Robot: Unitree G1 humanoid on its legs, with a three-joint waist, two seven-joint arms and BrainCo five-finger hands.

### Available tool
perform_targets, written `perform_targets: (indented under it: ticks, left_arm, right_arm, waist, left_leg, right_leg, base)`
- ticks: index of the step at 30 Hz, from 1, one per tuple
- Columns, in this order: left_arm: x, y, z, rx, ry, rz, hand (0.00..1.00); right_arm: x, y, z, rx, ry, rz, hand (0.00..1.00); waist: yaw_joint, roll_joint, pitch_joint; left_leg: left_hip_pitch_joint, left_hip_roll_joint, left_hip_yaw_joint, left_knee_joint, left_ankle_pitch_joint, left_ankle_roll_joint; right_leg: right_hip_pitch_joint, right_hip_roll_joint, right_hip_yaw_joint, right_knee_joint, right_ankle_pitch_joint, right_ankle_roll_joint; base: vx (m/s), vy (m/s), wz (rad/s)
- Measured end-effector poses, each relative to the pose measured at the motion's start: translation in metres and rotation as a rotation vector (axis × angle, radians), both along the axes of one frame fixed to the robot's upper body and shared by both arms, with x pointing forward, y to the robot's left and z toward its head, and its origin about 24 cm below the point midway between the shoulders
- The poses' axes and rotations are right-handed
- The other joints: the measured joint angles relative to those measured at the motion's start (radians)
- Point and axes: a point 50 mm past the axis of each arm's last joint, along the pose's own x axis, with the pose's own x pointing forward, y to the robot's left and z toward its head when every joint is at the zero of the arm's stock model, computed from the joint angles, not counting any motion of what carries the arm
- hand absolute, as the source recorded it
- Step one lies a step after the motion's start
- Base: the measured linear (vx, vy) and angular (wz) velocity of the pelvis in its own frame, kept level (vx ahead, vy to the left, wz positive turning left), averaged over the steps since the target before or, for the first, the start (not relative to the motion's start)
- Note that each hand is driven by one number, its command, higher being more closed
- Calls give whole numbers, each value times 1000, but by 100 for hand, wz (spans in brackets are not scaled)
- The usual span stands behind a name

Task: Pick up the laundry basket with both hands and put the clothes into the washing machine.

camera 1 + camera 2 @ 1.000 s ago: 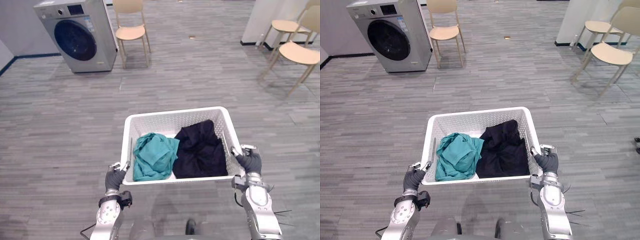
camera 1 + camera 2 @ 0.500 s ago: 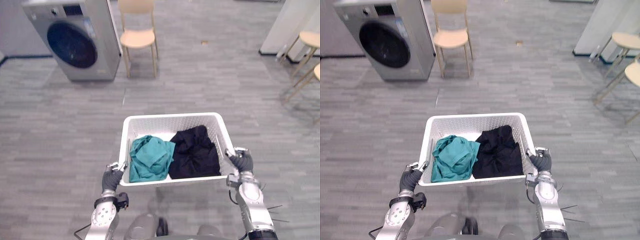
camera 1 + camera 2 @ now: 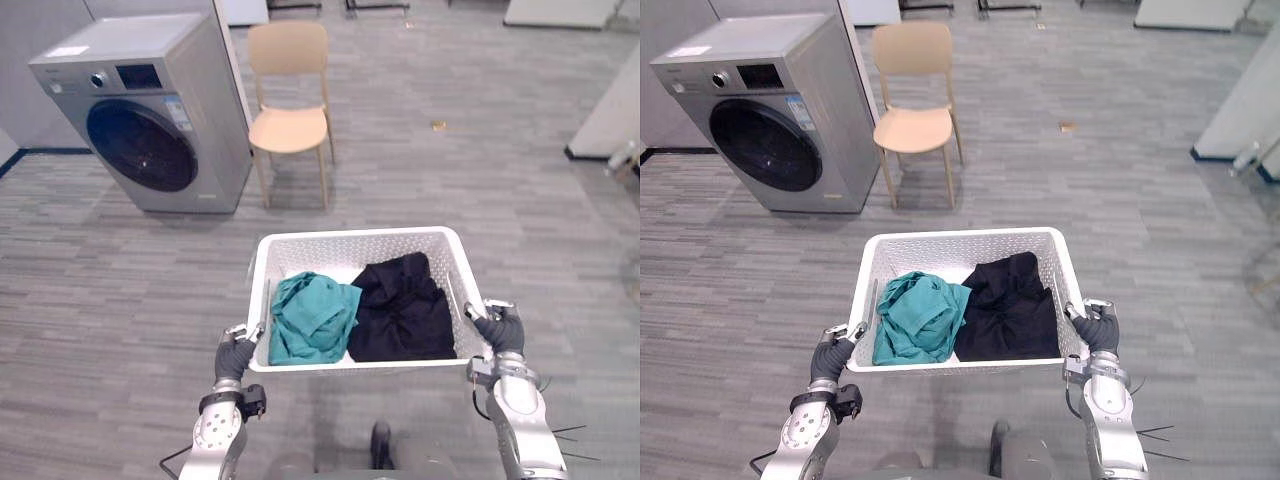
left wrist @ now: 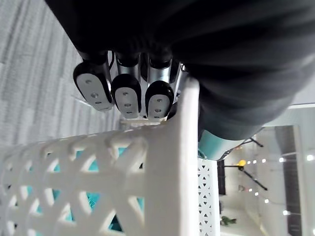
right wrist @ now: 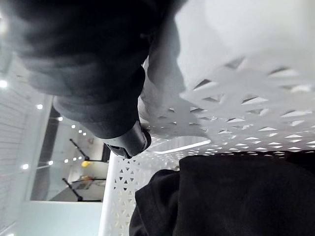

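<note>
I carry a white lattice laundry basket (image 3: 352, 241) in front of me, off the floor. A teal garment (image 3: 312, 318) lies in its left half and a black garment (image 3: 402, 308) in its right half. My left hand (image 3: 236, 354) is shut on the basket's left rim, its fingers (image 4: 125, 94) curled over the edge. On the right rim my right hand (image 3: 499, 330) is shut the same way. A grey washing machine (image 3: 150, 115) with a dark round door (image 3: 142, 146) that is closed stands at the far left.
A beige chair (image 3: 291, 103) stands just right of the washing machine. Grey plank floor lies open between the basket and the machine. A white wall corner (image 3: 612, 105) shows at the far right.
The camera view has shifted: the washing machine and chair now sit lower and larger in view, and the chairs at the right have gone out of frame. Both hands keep their hold on the basket.
</note>
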Motion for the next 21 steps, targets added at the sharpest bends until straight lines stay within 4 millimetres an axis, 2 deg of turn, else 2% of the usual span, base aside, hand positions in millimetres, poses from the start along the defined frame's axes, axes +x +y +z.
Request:
perform_targets:
  ticks: [1, 2, 3, 4, 5, 6, 8, 10, 11, 12, 13, 15, 16, 17, 18, 19, 20, 21]
  left_arm:
    - [0, 0, 1, -1, -3, 0, 100]
    - [1, -1, 3, -7, -13, -2, 100]
    - [1, -2, 5, -10, -22, -3, 100]
    - [1, -1, 5, -7, -23, -5, 100]
    - [1, 2, 5, 5, -18, -2, 100]
    - [3, 0, 8, 1, -30, -3, 100]
    - [3, -2, 10, -6, -39, -5, 100]
    - [3, -2, 9, -2, -31, -7, 100]
    - [4, 1, 10, 19, -32, -18, 100]
    - [3, 3, 10, 31, -27, -23, 100]
    - [2, 3, 8, 42, -9, -37, 100]
    - [2, 3, 8, 45, -8, -42, 100]
    - [3, 5, 9, 59, -12, -55, 100]
    - [3, 6, 9, 60, -12, -57, 100]
    - [3, 5, 9, 60, -13, -61, 100]
    - [4, 4, 9, 59, -13, -67, 100]
    - [4, 4, 8, 59, -12, -70, 100]
    - [4, 5, 7, 63, -5, -71, 100]
  right_arm:
    - [2, 0, 1, -2, -6, 2, 100]
    - [3, -2, 2, -12, -7, 4, 100]
    - [3, -3, 0, -13, 5, 3, 100]
    - [3, -3, -2, -10, 11, 1, 100]
    - [7, 1, -10, 11, 37, -3, 100]
    - [11, -2, -9, -1, 39, 1, 100]
    - [11, -3, -9, -6, 42, 0, 100]
    - [11, -3, -10, -6, 46, 2, 100]
    - [10, -2, -14, 7, 61, -6, 100]
    - [9, 0, -19, 21, 74, -11, 100]
    - [2, 0, -30, 35, 118, -25, 100]
    - [-3, 2, -36, 47, 142, -31, 100]
    - [-2, 2, -35, 51, 140, -19, 100]
    - [-2, 3, -35, 51, 139, -17, 100]
    - [-2, 2, -35, 49, 138, -16, 100]
    - [-4, 1, -35, 46, 143, -19, 100]
    - [-6, 0, -36, 46, 147, -21, 100]
    - [-9, 1, -38, 50, 153, -24, 100]
  waist:
    - [7, -2, 1]
    - [15, -4, 3]
    - [18, 2, 0]
    - [19, 7, 0]
    - [19, -33, -3]
    - [14, -35, -8]
    - [20, -38, -9]
    - [29, -42, -13]
    - [24, -60, -11]
    - [16, -72, -11]
    - [2, -72, -9]
    - [-19, -52, -14]
    - [-33, -51, -16]
    - [-37, -51, -16]
    - [-43, -49, -16]
    - [-49, -48, -16]
    - [-54, -52, -17]
    - [-60, -72, -23]
  left_leg:
    - [-27, -20, 0, -104, -4, -1]
    - [-52, -60, -3, -368, 12, -23]
    - [-58, -83, -6, -625, 80, -79]
    - [-48, -88, 10, -696, 185, -52]
    - [-17, -139, 53, -689, 175, 42]
    - [-53, -149, 54, -601, 115, 91]
    - [-78, -150, 67, -466, 20, 150]
    - [-18, -162, 84, -463, -77, 137]
    - [48, -193, 79, -494, -108, 125]
    - [91, -216, 76, -522, -114, 124]
    - [223, -249, 63, -616, -119, 129]
    - [353, -257, 39, -730, -119, 130]
    - [421, -259, 29, -784, -119, 130]
    - [433, -260, 25, -789, -119, 130]
    - [474, -258, 13, -812, -119, 128]
    - [520, -255, -1, -837, -124, 100]
    - [546, -256, -8, -852, -127, 91]
    - [593, -277, -24, -877, -134, 76]
  right_leg:
    - [19, -16, 4, -9, -11, 16]
    - [54, -49, 13, -20, -35, 54]
    - [97, -74, 17, -37, -69, 90]
    - [125, -83, 22, -50, -85, 106]
    - [163, -137, 33, -75, -95, 114]
    - [174, -152, 29, -79, -66, 124]
    - [185, -170, 33, -16, -60, 141]
    - [81, -201, 70, 267, -55, 213]
    - [-38, -225, 120, 569, -7, 302]
    - [-88, -239, 125, 714, -9, 292]
    - [-179, -250, 100, 932, -43, 228]
    - [-279, -223, 42, 955, -97, 157]
    - [-375, -195, -3, 882, -136, 126]
    - [-395, -189, -11, 861, -143, 121]
    - [-461, -158, -31, 734, -145, 108]
    - [-494, -120, -31, 507, -92, 106]
    - [-495, -106, -28, 359, -32, 114]
    - [-497, -100, -23, 167, 87, 115]
  base:
    - [769, 202, -23]
    - [683, 249, -15]
    - [830, 306, -13]
    - [699, 283, -7]
    - [712, 291, 2]
    - [709, 299, 7]
    - [712, 304, 8]
    - [629, 296, -10]
    - [456, 221, 2]
    - [691, 251, 21]
    - [583, 156, 19]
    - [675, 144, 26]
    - [534, 83, 27]
    - [529, 42, 25]
    - [440, 13, 27]
    - [681, 0, 35]
    - [587, -20, 49]
    - [624, -56, 54]
